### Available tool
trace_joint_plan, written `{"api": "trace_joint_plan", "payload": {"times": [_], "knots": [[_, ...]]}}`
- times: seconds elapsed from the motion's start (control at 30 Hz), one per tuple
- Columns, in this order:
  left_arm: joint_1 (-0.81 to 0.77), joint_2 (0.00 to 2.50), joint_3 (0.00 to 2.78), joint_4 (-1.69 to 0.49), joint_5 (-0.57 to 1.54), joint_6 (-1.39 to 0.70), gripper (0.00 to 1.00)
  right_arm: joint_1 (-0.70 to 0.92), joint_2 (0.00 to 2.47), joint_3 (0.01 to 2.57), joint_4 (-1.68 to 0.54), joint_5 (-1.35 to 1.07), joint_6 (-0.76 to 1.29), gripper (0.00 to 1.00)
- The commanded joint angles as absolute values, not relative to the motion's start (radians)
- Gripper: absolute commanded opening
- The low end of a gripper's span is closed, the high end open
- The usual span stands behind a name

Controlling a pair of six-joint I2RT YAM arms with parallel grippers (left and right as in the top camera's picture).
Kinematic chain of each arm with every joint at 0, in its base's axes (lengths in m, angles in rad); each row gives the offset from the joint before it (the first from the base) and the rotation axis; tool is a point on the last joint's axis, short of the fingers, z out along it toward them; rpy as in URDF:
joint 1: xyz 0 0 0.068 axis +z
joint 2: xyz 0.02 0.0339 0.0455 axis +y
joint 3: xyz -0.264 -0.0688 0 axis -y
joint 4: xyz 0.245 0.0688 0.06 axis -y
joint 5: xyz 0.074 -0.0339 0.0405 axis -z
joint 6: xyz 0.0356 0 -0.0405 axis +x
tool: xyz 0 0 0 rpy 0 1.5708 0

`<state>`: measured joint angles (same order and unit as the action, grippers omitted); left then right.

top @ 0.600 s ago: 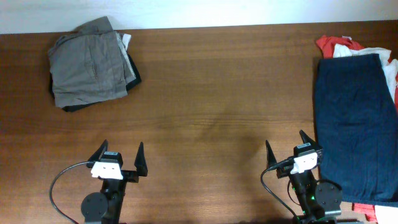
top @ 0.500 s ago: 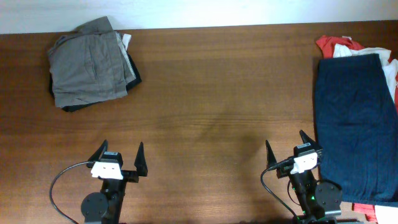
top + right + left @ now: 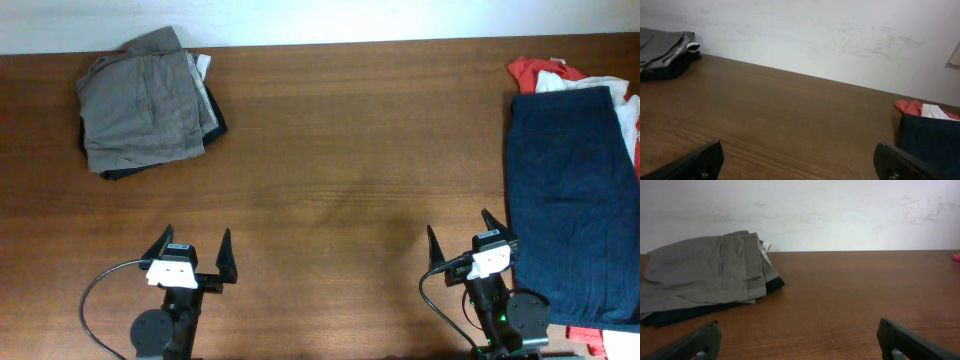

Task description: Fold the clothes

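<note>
Dark navy-blue shorts (image 3: 570, 205) lie spread flat at the table's right edge, on top of a red garment (image 3: 530, 72) and white ones (image 3: 626, 115). They also show in the right wrist view (image 3: 932, 142). Folded grey-khaki shorts (image 3: 140, 102) sit on a dark garment at the far left, also in the left wrist view (image 3: 700, 272). My left gripper (image 3: 195, 245) is open and empty near the front edge. My right gripper (image 3: 460, 235) is open and empty, just left of the navy shorts.
The brown wooden table (image 3: 350, 150) runs between the two piles. A white wall (image 3: 805, 210) stands behind its far edge. Black cables loop beside both arm bases at the front.
</note>
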<state>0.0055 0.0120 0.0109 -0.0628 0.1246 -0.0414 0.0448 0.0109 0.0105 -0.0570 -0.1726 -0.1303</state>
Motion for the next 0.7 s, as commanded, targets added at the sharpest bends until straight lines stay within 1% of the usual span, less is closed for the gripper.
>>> {"api": "trace_joint_plan", "payload": {"times": [0.0,0.1,0.13,0.17,0.23,0.27,0.37,0.4,0.43,0.5,0.6,0.63,0.67], "knots": [[0.000,0.006,0.009,-0.068,0.142,-0.023,0.99,0.052,0.004,0.006,-0.064,-0.164,-0.123,0.99],[0.000,0.006,0.009,-0.068,0.142,-0.023,0.99,0.052,0.004,0.006,-0.060,-0.200,-0.123,0.99],[0.000,0.006,0.009,-0.068,0.142,-0.023,0.99,0.052,0.004,0.006,-0.052,-0.306,-0.078,0.99],[0.000,0.006,0.009,-0.068,0.142,-0.023,0.99,0.052,0.004,0.006,-0.049,-0.414,0.043,0.99],[0.000,0.006,0.009,-0.068,0.142,-0.023,0.99,0.052,0.004,0.006,-0.050,-0.670,0.400,0.99],[0.000,0.006,0.009,-0.068,0.142,-0.022,0.99,0.052,0.004,0.006,-0.053,-0.744,0.509,0.99],[0.000,0.006,0.009,-0.068,0.142,-0.023,0.99,0.052,0.004,0.006,-0.012,-0.749,0.606,0.99],[0.000,0.006,0.009,-0.068,0.142,-0.023,0.99,0.052,0.004,0.006,0.024,-0.757,0.621,0.99],[0.000,0.006,0.009,-0.068,0.142,-0.023,0.99,0.052,0.004,0.006,0.121,-0.780,0.638,0.99],[0.000,0.006,0.009,-0.068,0.142,-0.023,0.99,0.052,0.005,0.060,0.162,-0.744,0.625,0.99],[0.000,0.006,0.009,-0.068,0.142,-0.023,0.99,0.052,0.067,0.167,0.128,-0.687,0.532,0.98],[0.000,0.006,0.009,-0.068,0.142,-0.023,0.99,0.052,0.130,0.252,0.085,-0.637,0.470,0.98],[0.000,0.006,0.009,-0.068,0.142,-0.023,0.99,0.052,0.257,0.391,-0.005,-0.552,0.383,0.98]]}}
